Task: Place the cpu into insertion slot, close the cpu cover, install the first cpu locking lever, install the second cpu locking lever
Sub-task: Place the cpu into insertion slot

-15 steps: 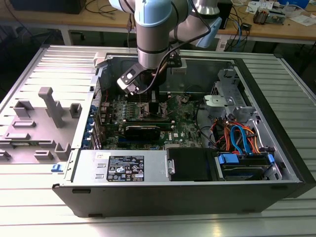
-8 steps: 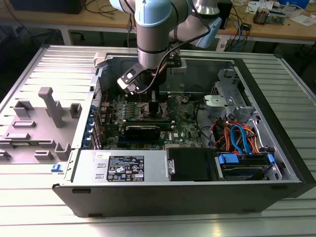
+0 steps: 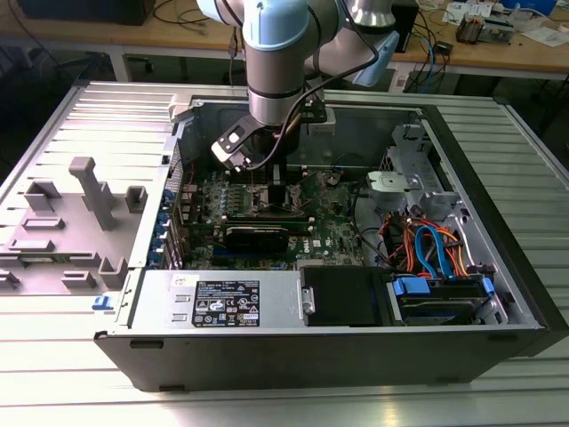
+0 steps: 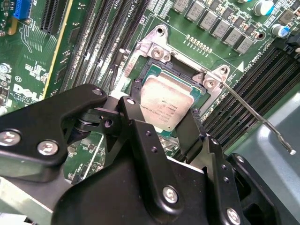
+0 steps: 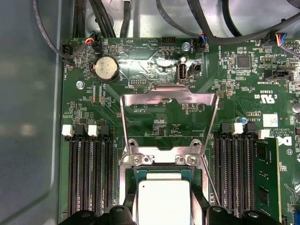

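The cpu (image 4: pixel 164 101) is a silver-topped square chip lying over the insertion slot (image 4: pixel 152 47), whose shiny rim and screws show beside it. My gripper (image 4: pixel 163 110) has its black fingers (image 4: pixel 133 110) against two opposite sides of the chip, shut on it. I cannot tell whether the chip is fully seated. In the first wrist view the cpu (image 5: pixel 164 199) sits between the fingers (image 5: pixel 129 211) of the gripper (image 5: pixel 164 208). The cpu cover (image 5: pixel 168 95) is swung open past the slot's hinge (image 5: pixel 164 159). A thin locking lever (image 4: pixel 262 119) sticks out free. In the exterior view the gripper (image 3: pixel 276 191) reaches into the case.
Long black memory slots (image 5: pixel 89 178) flank the socket on both sides. A coin battery (image 5: pixel 106 69) and cables (image 5: pixel 108 18) lie beyond the cover. A drive cage (image 3: pixel 409 182) and coloured cables (image 3: pixel 427 249) fill the case's right. Grey fixtures (image 3: pixel 93 191) stand on the table at the exterior view's left.
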You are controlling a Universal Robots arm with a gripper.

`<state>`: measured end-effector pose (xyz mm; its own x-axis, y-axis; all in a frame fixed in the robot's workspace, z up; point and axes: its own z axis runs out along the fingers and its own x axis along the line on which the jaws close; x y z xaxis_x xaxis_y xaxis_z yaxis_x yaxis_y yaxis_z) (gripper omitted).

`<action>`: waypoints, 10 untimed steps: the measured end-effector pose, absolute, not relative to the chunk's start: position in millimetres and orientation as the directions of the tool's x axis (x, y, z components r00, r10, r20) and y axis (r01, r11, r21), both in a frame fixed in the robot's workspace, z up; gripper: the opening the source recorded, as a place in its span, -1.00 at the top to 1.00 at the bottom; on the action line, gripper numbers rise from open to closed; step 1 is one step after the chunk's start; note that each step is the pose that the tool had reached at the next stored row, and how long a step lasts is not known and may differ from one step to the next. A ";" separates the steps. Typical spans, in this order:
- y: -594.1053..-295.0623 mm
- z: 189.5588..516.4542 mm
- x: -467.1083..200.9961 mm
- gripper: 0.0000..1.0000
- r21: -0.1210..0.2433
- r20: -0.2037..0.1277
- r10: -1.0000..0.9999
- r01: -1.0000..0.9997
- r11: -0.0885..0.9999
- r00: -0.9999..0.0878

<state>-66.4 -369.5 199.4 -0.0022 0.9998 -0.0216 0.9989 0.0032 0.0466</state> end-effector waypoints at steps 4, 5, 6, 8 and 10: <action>-369.3 200.5 -66.6 -0.08 0.047 -0.021 1.000 0.999 0.000 0.001; -369.4 200.5 -66.7 -0.08 0.047 -0.021 1.000 0.999 -0.003 0.004; -369.4 200.6 -66.7 -0.08 0.047 -0.021 1.000 0.999 -0.005 0.006; -369.5 200.6 -66.7 -0.08 0.047 -0.021 1.000 0.999 -0.007 0.008; -369.5 200.6 -66.7 -0.08 0.047 -0.021 1.000 0.999 -0.007 0.008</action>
